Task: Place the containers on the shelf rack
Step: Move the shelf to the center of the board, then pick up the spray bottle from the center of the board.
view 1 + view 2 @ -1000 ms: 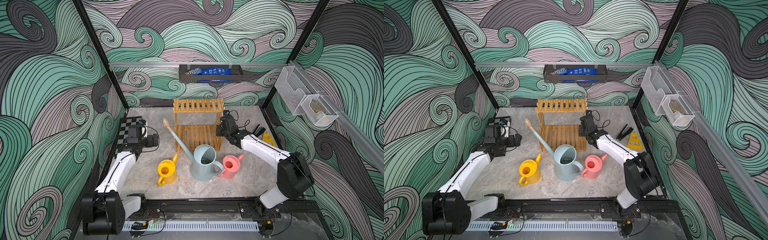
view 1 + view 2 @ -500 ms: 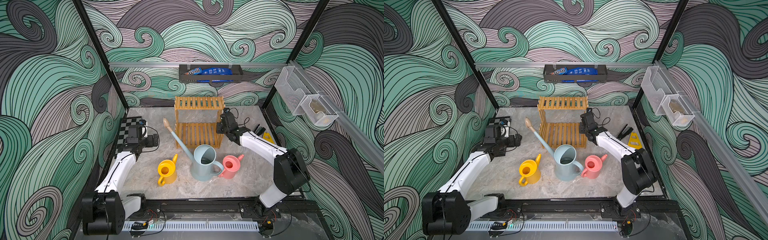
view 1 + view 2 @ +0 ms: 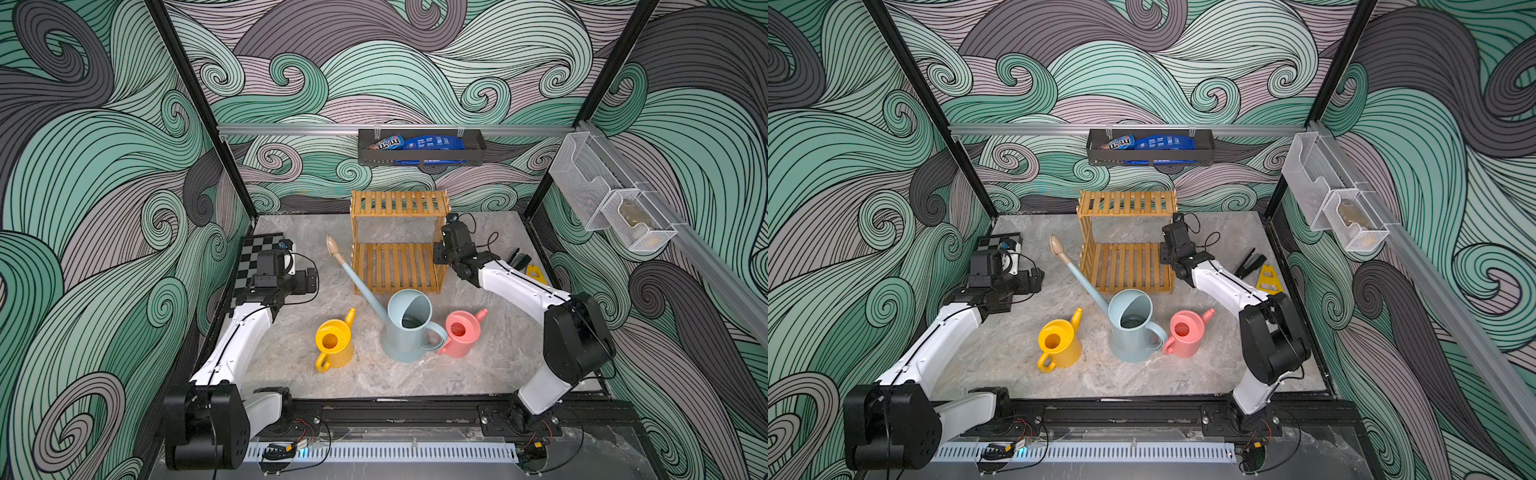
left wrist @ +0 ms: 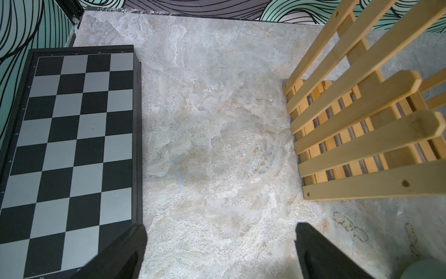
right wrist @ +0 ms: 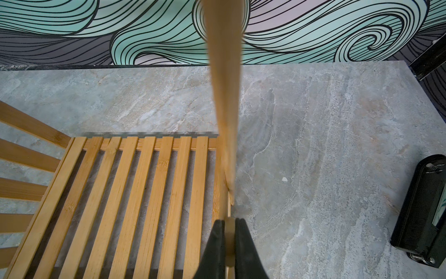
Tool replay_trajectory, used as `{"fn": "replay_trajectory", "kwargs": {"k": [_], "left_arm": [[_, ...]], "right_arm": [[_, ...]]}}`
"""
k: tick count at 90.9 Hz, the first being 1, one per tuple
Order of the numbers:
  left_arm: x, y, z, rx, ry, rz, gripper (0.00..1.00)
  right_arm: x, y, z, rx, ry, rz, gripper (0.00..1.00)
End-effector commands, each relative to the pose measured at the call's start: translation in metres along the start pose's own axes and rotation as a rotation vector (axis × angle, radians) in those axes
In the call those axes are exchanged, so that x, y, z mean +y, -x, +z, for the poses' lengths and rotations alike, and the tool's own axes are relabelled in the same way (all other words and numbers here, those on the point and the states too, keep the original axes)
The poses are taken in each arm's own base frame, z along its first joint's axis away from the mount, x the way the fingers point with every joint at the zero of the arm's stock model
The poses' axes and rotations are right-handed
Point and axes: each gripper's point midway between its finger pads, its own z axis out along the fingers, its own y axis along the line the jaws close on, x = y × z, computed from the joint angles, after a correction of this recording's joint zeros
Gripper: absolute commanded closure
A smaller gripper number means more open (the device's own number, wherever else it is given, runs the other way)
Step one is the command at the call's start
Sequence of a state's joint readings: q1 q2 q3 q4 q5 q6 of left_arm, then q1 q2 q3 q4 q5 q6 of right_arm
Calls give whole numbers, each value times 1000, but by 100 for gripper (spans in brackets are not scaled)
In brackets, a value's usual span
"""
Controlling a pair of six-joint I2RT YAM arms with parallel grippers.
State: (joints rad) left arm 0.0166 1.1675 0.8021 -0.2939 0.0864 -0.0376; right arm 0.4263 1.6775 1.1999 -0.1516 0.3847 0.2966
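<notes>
The honey-yellow shelf rack (image 3: 399, 203) (image 3: 1125, 203) stands at the back middle of the table. My right gripper (image 3: 441, 254) (image 5: 229, 222) is shut on a slat at the rack's right side, its jaws pinching the wood. Three containers stand in front of the rack: a large pale blue can (image 3: 405, 332) (image 3: 1129, 332) with its long spout pointing back left, a yellow can (image 3: 332, 343) (image 3: 1057, 343) and a pink can (image 3: 461, 334) (image 3: 1185, 334). My left gripper (image 3: 309, 280) (image 4: 220, 232) hangs open over bare table left of the rack (image 4: 362, 125), holding nothing.
A folded chessboard (image 3: 257, 249) (image 4: 70, 145) lies by the left wall under my left arm. A black stapler-like tool (image 3: 519, 259) (image 5: 424, 212) and a yellow piece (image 3: 536, 274) lie right of the rack. A black wall tray (image 3: 419, 151) and mesh baskets (image 3: 602, 199) hang above.
My right gripper has moved a little toward the back wall with the rack in its grip, so the rack has shifted back. The left arm and the cans have not moved.
</notes>
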Motion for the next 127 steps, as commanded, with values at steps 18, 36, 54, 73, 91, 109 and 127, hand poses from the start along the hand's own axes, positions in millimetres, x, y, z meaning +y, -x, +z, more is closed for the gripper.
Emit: {"fn": "replay_trajectory", "kwargs": {"k": [18,36,54,73,91,109,127], "left_arm": [[-5,21,-11,-55,-8,5,1],[-6,22,-13,-62,-9,11,1],[-7,23,-17,-64,-7,27,1],[-7,25,-24,-55,-6,49,1],[-24,20,-40,-14,-104,127,1],[-36,10,-57,3,-185,145,1],[-30,4,-61,2,-166,140,1]], "right_arm": [[7,30,-13,-36,52,29,75],[9,45,-56,-54,94,-11,55],[7,45,-106,-96,162,-56,35],[3,41,-156,-114,249,-94,14],[9,33,-198,-125,373,-160,2],[22,14,-234,-126,521,-220,1],[40,-17,-267,-99,671,-310,1]]}}
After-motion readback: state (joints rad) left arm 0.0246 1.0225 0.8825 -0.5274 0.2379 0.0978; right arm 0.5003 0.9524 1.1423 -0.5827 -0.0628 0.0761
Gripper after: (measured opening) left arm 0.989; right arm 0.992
